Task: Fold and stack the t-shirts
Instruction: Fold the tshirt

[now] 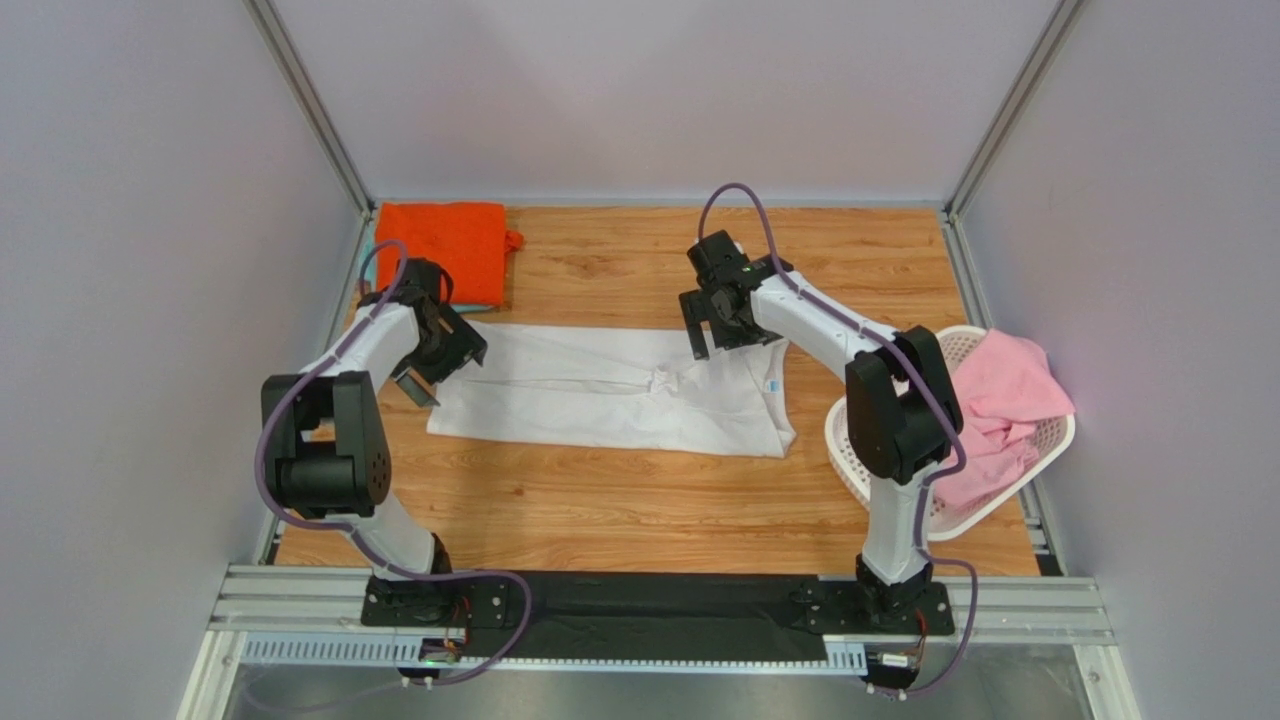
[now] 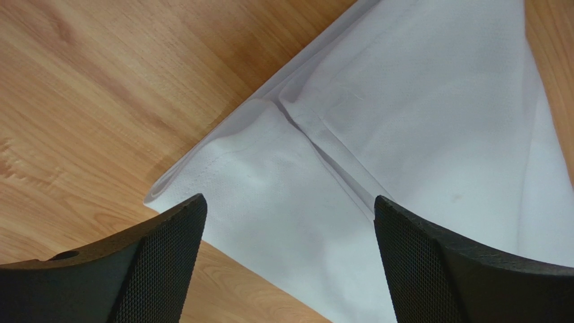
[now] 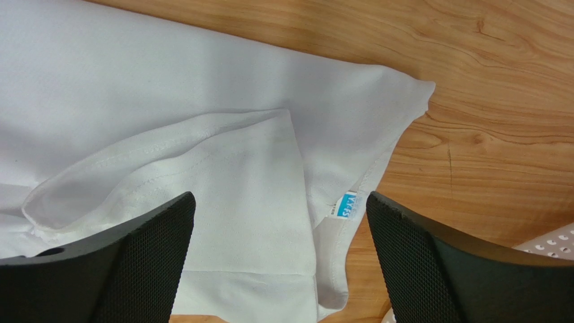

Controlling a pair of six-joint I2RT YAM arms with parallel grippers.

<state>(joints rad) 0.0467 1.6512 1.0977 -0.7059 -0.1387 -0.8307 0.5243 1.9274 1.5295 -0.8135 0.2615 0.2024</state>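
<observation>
A large white t-shirt lies partly folded, long and flat, across the middle of the table. Its small blue neck label shows in the right wrist view. An orange t-shirt lies folded at the back left. A pink t-shirt sits in the basket at the right. My left gripper is open and empty above the white shirt's left end. My right gripper is open and empty above the shirt's neck end. The edge of a teal garment shows beneath the orange t-shirt.
A white perforated laundry basket stands at the table's right edge, its rim showing in the right wrist view. Grey walls close in the left, back and right. Bare wood lies in front of the white shirt.
</observation>
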